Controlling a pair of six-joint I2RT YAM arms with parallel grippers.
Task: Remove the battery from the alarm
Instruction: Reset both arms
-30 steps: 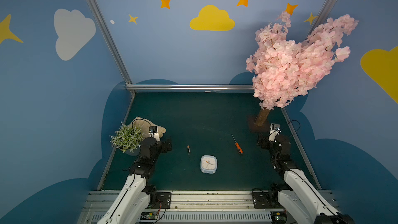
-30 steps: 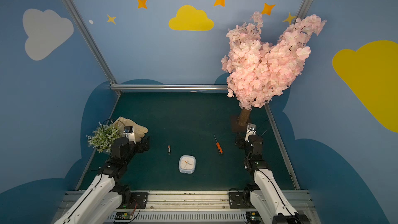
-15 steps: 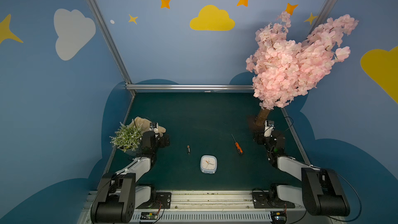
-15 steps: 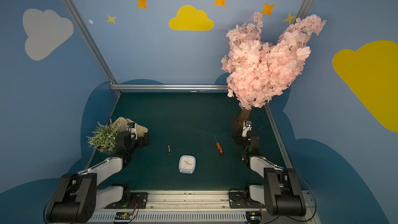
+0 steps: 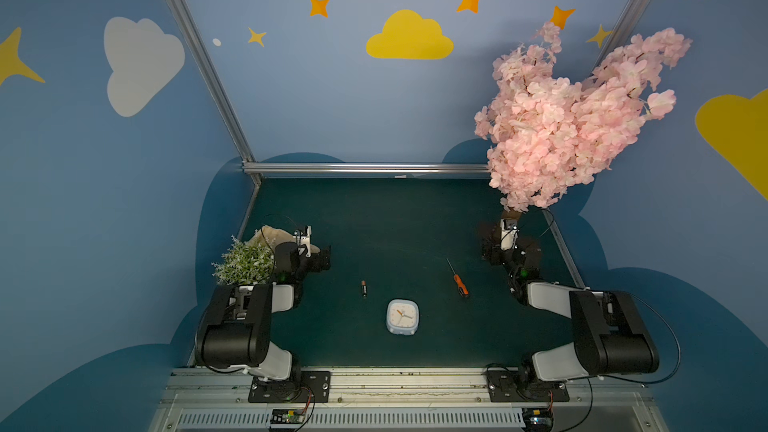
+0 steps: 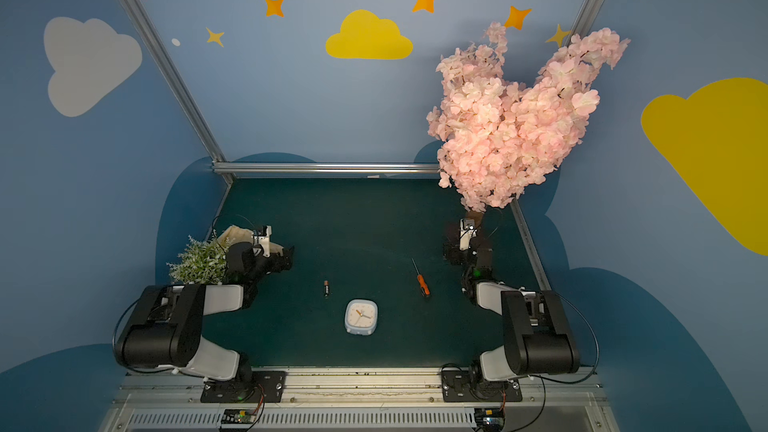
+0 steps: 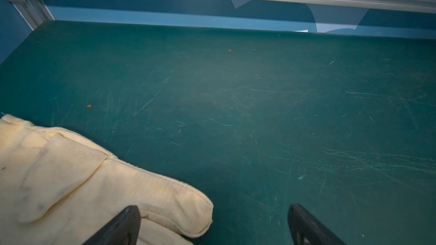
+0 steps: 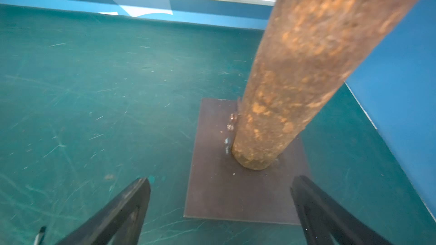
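Now that my left end effector [image 7: 213, 210] and right end effector [image 8: 220, 182] have parked, both gape wide, empty. The battery [image 5: 364, 288] lies on the surface [image 5: 395, 222] mid-table, clear of the alarm [image 5: 402, 317]; removal looks done.

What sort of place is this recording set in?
Probably a staged robot test booth: blue walls with clouds and stars, an artificial blossom tree, and two robot arms bolted to a rail.

Orange screwdriver [image 5: 458, 283], glove [image 7: 70, 173], sm. plant [image 5: 245, 261], pink tree [image 5: 561, 126] on mat [image 5: 374, 222]
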